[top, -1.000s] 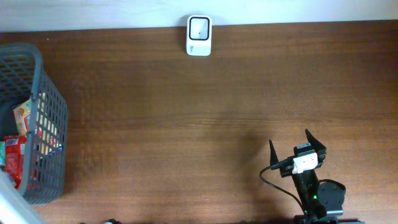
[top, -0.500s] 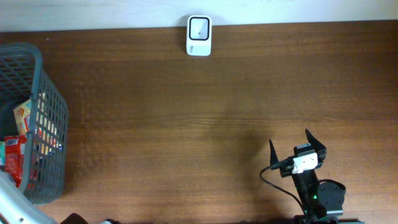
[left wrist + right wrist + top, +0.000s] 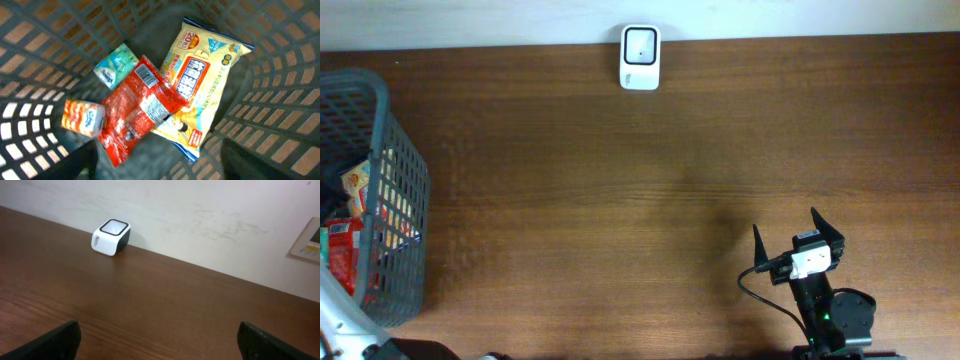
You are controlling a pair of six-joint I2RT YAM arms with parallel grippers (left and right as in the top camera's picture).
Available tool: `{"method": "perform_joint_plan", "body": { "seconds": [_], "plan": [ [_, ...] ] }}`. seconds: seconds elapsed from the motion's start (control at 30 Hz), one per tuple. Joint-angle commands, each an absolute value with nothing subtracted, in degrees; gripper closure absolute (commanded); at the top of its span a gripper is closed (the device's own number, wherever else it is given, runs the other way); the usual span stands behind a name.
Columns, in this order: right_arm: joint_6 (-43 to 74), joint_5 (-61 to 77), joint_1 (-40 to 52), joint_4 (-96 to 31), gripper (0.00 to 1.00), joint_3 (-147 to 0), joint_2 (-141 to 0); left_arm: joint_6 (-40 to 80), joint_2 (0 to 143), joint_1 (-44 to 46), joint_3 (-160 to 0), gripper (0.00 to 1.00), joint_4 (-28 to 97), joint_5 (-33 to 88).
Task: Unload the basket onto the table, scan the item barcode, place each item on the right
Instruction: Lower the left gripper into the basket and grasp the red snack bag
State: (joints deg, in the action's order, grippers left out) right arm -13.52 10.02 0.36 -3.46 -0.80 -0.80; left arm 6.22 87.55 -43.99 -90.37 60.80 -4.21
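Observation:
Inside the grey basket [image 3: 280, 75], a red snack packet [image 3: 140, 107] lies back side up, its white barcode label [image 3: 145, 75] showing near the top end. It rests partly on a yellow packet [image 3: 205, 80]. My left gripper [image 3: 160, 165] hangs above them, open, with nothing between its dark fingertips [image 3: 75, 162]. The white scanner [image 3: 640, 57] stands at the table's far edge and also shows as the scanner [image 3: 111, 236] in the right wrist view. My right gripper [image 3: 798, 232] stands open and empty over the table near the front right.
A teal tissue pack [image 3: 116, 65] and an orange-and-white pack [image 3: 82, 117] lie beside the red packet. The basket [image 3: 380, 140] stands at the table's left edge. A pale wall [image 3: 200, 210] runs behind the scanner.
In the overhead view the left arm's white link at the lower left corner has shifted down, and a dark part of it has come in at the bottom edge. The right arm is still.

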Motion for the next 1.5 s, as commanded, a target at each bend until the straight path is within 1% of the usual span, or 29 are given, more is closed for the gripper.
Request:
{"method": "perform_joint_plan", "body": {
  "seconds": [0.0,0.1,0.23,0.3,0.37,0.43,0.53,0.6,0.67,0.83,1.03,1.17,1.37,1.47],
  "plan": [
    [-13.1,9.9,0.5,-3.6,0.01,-0.3,-0.4,-2.3,87.3,-44.4,-87.9,0.29,59.2,-2.3],
    [-13.1,9.9,0.5,-3.6,0.01,-0.3,-0.4,-3.8,87.3,-44.4,-86.3,0.31,59.2,-2.3],
    [-13.1,9.9,0.5,-3.6,0.01,-0.3,-0.4,-4.0,87.3,-44.4,-83.2,0.30,57.4,-2.3],
    [-13.1,9.9,0.5,-3.6,0.01,-0.3,-0.4,-4.1,87.3,-44.4,-81.2,0.27,54.9,-2.3],
    [-13.1,9.9,0.5,-3.6,0.01,-0.3,-0.4,-6.0,87.4,-44.4,-79.5,0.21,52.9,-2.3],
    [-13.1,9.9,0.5,-3.6,0.01,-0.3,-0.4,-6.4,87.6,-44.4,-78.5,0.18,52.0,-2.3],
    [-13.1,9.9,0.5,-3.6,0.01,-0.3,-0.4,-6.3,88.8,-44.4,-78.0,0.18,51.8,-2.3],
    [-13.1,9.9,0.5,-3.6,0.01,-0.3,-0.4,-6.4,90.2,-44.4,-78.0,0.11,51.8,-2.3],
    [-13.1,9.9,0.5,-3.6,0.01,-0.3,-0.4,-7.4,92.2,-44.4,-78.0,0.10,52.4,-2.3],
    [-13.1,9.9,0.5,-3.6,0.01,-0.3,-0.4,-8.2,94.8,-44.4,-78.0,0.13,54.4,-2.3],
    [-13.1,9.9,0.5,-3.6,0.01,-0.3,-0.4,-12.2,95.2,-44.5,-78.0,0.09,54.0,-1.2],
    [-13.1,9.9,0.5,-3.6,0.01,-0.3,-0.4,-14.0,96.9,-44.7,-78.0,0.10,53.6,-1.0],
    [-13.1,9.9,0.5,-3.6,0.01,-0.3,-0.4,-21.1,100.4,-44.7,-78.0,0.09,52.7,-1.3],
    [-13.1,9.9,0.5,-3.6,0.01,-0.3,-0.4,-21.2,102.2,-44.7,-78.0,0.09,52.7,-1.3]
  ]
}}
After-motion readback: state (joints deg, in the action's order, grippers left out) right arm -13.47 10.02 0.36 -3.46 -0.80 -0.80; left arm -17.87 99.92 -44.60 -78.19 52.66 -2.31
